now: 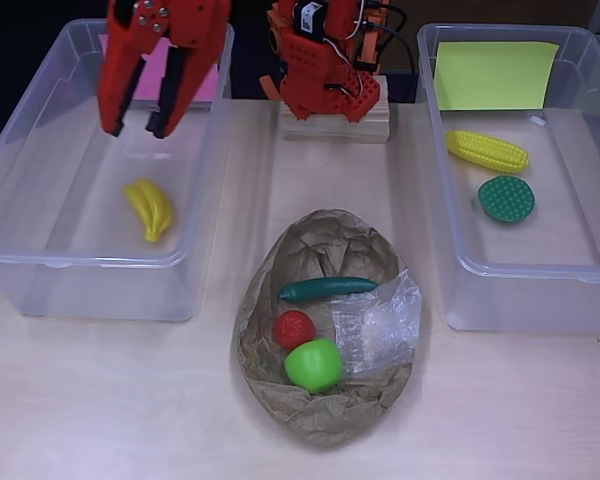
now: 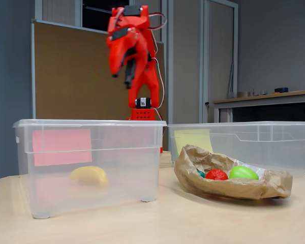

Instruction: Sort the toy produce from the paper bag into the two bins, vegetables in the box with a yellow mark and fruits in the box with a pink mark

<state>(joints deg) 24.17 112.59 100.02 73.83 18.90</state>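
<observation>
Overhead view, read from the near edge outward. Nearest us lies the crumpled paper bag (image 1: 325, 325), opened flat on the wooden table (image 1: 100, 400). Inside it we find a green apple (image 1: 313, 364) at six o'clock, a red strawberry (image 1: 294, 329) touching it at about ten o'clock from the apple, a green cucumber (image 1: 327, 289) lying crosswise at twelve o'clock, and a piece of clear plastic wrap (image 1: 377, 322) at three o'clock.

At nine o'clock from the bag we see the clear bin with the pink mark (image 1: 40, 262); a yellow banana (image 1: 150, 207) rests on its floor. At three o'clock stands the clear bin with the yellow mark (image 1: 460, 262), holding a corn cob (image 1: 487, 151) and, just beside it toward us, a round green vegetable (image 1: 506, 198).

Farthest, the red gripper (image 1: 132, 128) hangs above the pink-marked bin, its jaws parted and empty. In the fixed view we see the gripper (image 2: 120, 76) raised well above the bin's rim, fingers pointing down.
</observation>
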